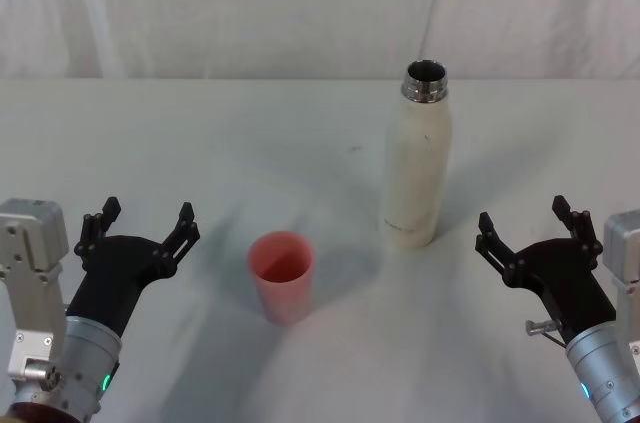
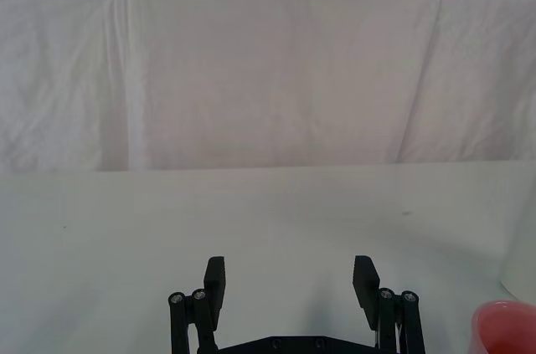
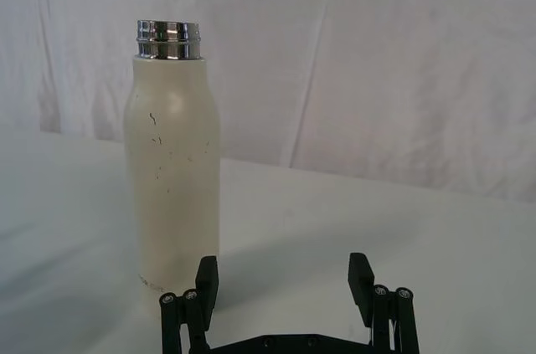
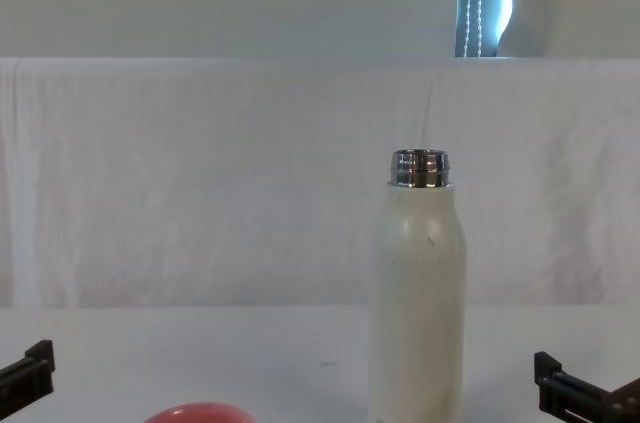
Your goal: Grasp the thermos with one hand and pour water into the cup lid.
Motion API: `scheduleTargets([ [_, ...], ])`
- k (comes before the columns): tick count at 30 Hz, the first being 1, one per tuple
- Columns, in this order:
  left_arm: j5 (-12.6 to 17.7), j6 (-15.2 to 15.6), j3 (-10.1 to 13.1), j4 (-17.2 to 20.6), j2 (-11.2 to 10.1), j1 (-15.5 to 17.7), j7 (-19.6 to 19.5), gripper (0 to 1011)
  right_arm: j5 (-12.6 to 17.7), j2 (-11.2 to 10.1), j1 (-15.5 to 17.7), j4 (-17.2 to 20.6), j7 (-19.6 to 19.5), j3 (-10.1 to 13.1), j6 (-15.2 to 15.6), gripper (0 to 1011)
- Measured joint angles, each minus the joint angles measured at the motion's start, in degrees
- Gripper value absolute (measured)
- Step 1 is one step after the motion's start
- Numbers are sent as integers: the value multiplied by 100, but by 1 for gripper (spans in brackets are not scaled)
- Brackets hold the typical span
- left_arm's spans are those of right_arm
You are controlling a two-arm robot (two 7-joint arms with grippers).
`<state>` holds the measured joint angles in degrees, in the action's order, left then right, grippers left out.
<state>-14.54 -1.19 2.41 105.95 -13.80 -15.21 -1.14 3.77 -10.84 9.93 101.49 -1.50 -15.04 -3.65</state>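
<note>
Cream-white and upright, the thermos [image 1: 418, 165] stands on the white table [image 1: 200, 143], right of the middle, with its steel neck uncapped. The right gripper [image 1: 530, 223] hovers low at the near right side of it, fingers spread wide apart and holding nothing. The thermos is ahead of this gripper and a little to its left, near but not touching; in the right wrist view the bottle [image 3: 172, 161] rises just beyond the one finger [image 3: 206, 277], not between the two. The salmon-red cup lid [image 1: 281, 275] stands open side up, near the thermos on its left and closer to the robot. The left gripper [image 1: 146, 221] rests left of the cup lid, also opened wide and empty, apart from it.
</note>
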Motion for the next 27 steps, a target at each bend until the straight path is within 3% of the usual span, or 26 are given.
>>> scheduleTargets([
  [13, 0, 0, 0, 0, 0, 0, 0, 1001, 0, 1, 0, 0, 9, 4, 0, 1002],
  [27, 0, 0, 0, 0, 0, 0, 0, 1001, 643, 6, -413, -159, 1147, 225, 274, 1002],
])
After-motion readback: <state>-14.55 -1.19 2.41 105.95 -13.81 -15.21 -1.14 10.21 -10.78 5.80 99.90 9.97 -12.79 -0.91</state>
